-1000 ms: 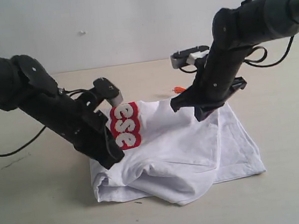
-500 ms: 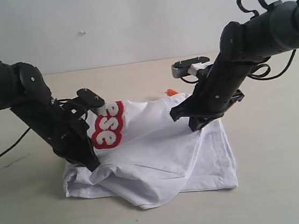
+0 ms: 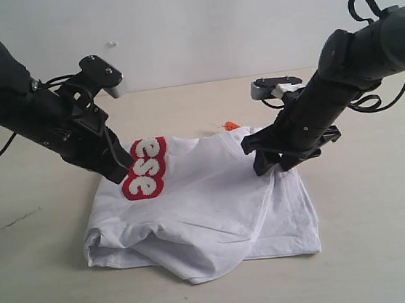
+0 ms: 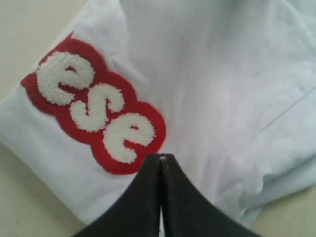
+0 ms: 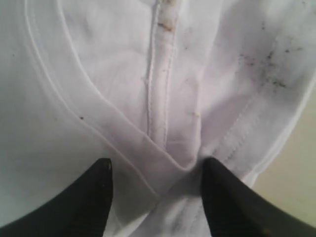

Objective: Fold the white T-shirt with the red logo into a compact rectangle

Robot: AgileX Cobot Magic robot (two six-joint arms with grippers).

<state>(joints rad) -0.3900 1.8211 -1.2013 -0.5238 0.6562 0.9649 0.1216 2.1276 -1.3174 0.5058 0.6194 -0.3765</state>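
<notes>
The white T-shirt [image 3: 216, 208] lies loosely folded on the table, its right side flat and its front left edge bunched. The red logo [image 3: 144, 169] shows the letters "ese" on the upper left part [image 4: 94, 113]. An orange tag [image 3: 229, 126] peeks out at the far edge. My left gripper [image 3: 123, 178] is shut, its tips [image 4: 160, 158] right over the cloth beside the logo; I see no fold held. My right gripper [image 3: 270, 164] is open at the shirt's far right corner, its fingers [image 5: 103, 170] standing either side of a raised seamed fold [image 5: 158, 108].
The shirt rests on a tan table [image 3: 383, 197] with a pale wall [image 3: 188, 29] behind it. Black cables [image 3: 379, 95] hang from both arms.
The shirt first slid left with both arms, then stayed put. My left arm rose and drew back from the front fold to the logo. My right gripper opened, letting go of the cloth.
</notes>
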